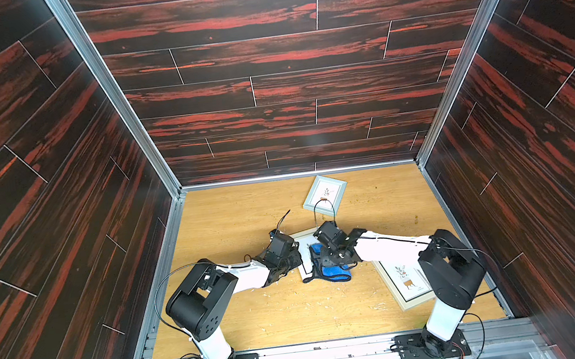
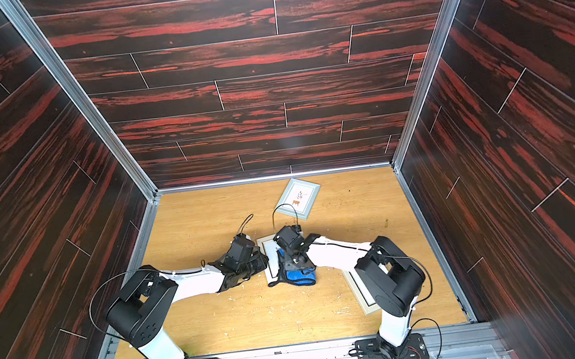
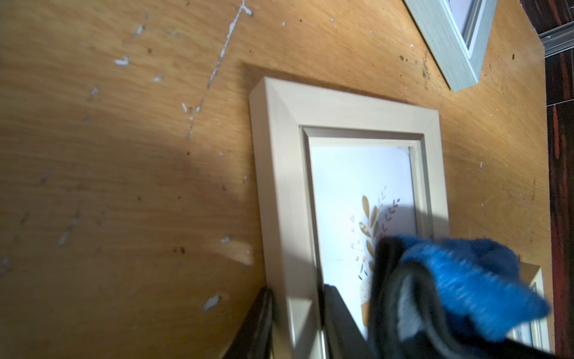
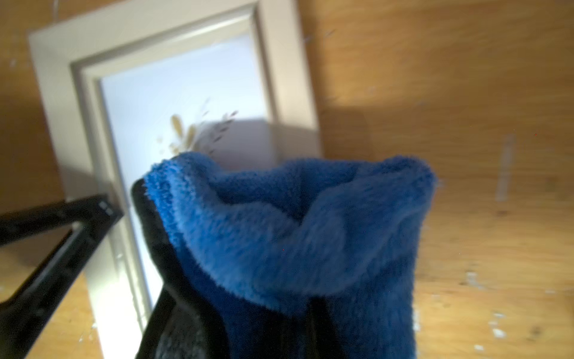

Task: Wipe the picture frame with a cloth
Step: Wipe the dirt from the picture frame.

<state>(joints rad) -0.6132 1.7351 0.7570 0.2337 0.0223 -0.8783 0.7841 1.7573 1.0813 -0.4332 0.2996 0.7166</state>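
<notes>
Left gripper [image 3: 298,310] clamps the picture frame [image 3: 279,186] by its rail, steadying it; right gripper [image 4: 236,279] pinches the cloth [image 4: 295,223], bunched ahead for wiping.

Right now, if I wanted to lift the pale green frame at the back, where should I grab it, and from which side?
Probably one side rail, from above. The pale green frame lies flat, face up, on the table, and its rail stands above the recessed picture, so one finger fits outside, one inside, as the left pincer straddles a rail of the beige frame.
</notes>
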